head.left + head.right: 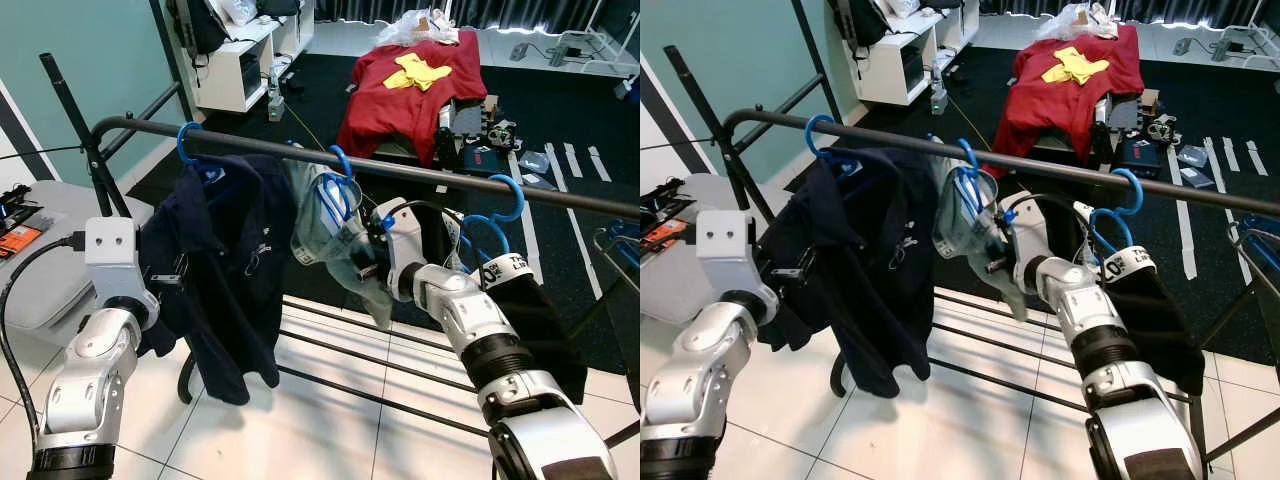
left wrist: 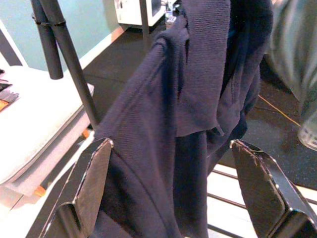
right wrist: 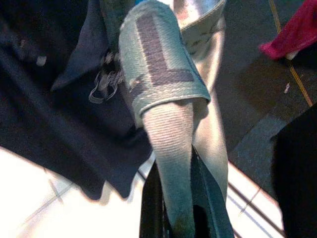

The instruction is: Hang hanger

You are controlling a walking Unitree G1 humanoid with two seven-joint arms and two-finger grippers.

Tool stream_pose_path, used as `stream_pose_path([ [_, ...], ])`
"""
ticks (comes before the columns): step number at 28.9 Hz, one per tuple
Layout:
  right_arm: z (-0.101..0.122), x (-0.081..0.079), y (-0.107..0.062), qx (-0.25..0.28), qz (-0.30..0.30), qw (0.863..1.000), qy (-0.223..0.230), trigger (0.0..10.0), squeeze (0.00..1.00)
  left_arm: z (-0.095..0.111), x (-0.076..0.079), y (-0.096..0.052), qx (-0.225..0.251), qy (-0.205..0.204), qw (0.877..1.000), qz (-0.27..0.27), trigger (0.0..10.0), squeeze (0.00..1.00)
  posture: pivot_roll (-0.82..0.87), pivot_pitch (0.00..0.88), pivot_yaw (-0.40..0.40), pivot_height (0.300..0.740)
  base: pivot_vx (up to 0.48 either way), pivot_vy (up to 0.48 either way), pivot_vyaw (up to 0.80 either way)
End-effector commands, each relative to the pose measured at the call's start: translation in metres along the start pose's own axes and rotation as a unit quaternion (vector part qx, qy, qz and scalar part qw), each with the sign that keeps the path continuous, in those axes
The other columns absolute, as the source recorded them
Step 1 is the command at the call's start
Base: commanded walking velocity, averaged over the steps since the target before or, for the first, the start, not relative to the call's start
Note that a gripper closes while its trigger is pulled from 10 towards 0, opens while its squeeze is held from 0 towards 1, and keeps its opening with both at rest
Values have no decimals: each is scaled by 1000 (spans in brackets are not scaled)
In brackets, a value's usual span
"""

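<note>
A black rack rail (image 1: 420, 168) runs across in front of me. Three blue hangers hook over it. The left one carries a navy shirt (image 1: 235, 260), the middle hanger (image 1: 343, 165) a grey-green garment (image 1: 325, 225), the right hanger (image 1: 497, 215) a black garment (image 1: 540, 320). My right gripper (image 3: 181, 208) is shut on a fold of the grey-green garment (image 3: 163, 84), just below the rail. My left gripper (image 2: 173, 198) stands open at the left side of the navy shirt (image 2: 198, 99), whose cloth hangs between the spread fingers (image 2: 94, 188).
Lower rack bars (image 1: 340, 350) cross above the white tile floor. A grey padded seat (image 1: 40, 250) lies at left by the rack's upright. Beyond the rack are a red garment (image 1: 410, 85) on a stand, a white shelf (image 1: 240, 65) and clutter on black carpet.
</note>
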State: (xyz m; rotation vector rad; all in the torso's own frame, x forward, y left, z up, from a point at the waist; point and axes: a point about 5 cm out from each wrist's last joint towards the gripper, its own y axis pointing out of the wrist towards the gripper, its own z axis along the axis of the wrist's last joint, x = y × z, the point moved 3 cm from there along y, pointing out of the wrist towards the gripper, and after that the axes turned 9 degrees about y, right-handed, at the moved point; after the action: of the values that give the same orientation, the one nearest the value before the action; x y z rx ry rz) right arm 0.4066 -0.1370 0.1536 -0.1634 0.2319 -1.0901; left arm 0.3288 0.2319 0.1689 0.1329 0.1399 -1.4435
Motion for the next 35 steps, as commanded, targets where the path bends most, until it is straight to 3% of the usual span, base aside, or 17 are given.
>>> stream_pose_path([
  [1, 26, -3, -2, 60, 16, 998, 8, 0, 0, -1, 4, 2, -6, -1, 1000, -2, 10000, 0, 58, 78, 10, 740, 0, 0, 0],
  [5, 44, -10, -8, 110, 50, 992, 33, 0, 0, 1, 6, 5, -3, -5, 1000, -4, 10000, 0, 53, 71, 11, 740, 0, 0, 0],
  [7, 58, -21, -21, 157, 103, 981, 46, 0, 0, 4, 8, 9, 1, -8, 1000, -6, 10000, 0, 40, 56, 12, 740, 0, 0, 0],
  [10, 59, -28, -34, 169, 143, 975, 36, 0, 0, 7, 9, 14, 4, -10, 1000, -8, 10000, 0, 30, 50, 13, 740, 0, 0, 0],
  [16, 47, -33, -48, 151, 165, 974, 23, 0, 0, 9, 9, 18, 6, -5, 1000, -11, 10000, 0, 12, 38, 14, 740, 0, 0, 0],
  [18, 17, -45, -69, 109, 195, 975, 18, 0, 0, 7, 5, 24, 0, 0, 1000, -8, 10000, 0, -10, 27, 16, 740, 0, 0, 0],
  [19, 17, -45, -69, 109, 195, 975, 18, 0, 0, 7, 5, 24, 0, 0, 1000, -8, 10000, 0, -10, 27, 16, 740, 0, 0, 0],
  [21, -6, -58, -89, 71, 224, 972, 21, 0, 0, 8, 1, 28, 1, 4, 1000, -5, 10000, 0, -32, 19, 22, 740, 0, 0, 0],
  [23, -14, -64, -97, 56, 235, 970, 24, 0, 0, 9, -1, 31, 3, 7, 1000, -3, 10000, 0, -47, 13, 26, 740, 0, 0, 0],
  [28, -23, -71, -108, 39, 247, 968, 28, 0, 0, 15, -4, 40, 13, 8, 1000, 0, 10000, 0, -72, 0, 35, 740, 0, 0, 0],
  [35, -19, -68, -111, 48, 235, 970, 30, 0, 0, 21, -2, 49, 28, 0, 1000, -7, 10000, 0, -83, 0, 39, 740, 0, 0, 0],
])
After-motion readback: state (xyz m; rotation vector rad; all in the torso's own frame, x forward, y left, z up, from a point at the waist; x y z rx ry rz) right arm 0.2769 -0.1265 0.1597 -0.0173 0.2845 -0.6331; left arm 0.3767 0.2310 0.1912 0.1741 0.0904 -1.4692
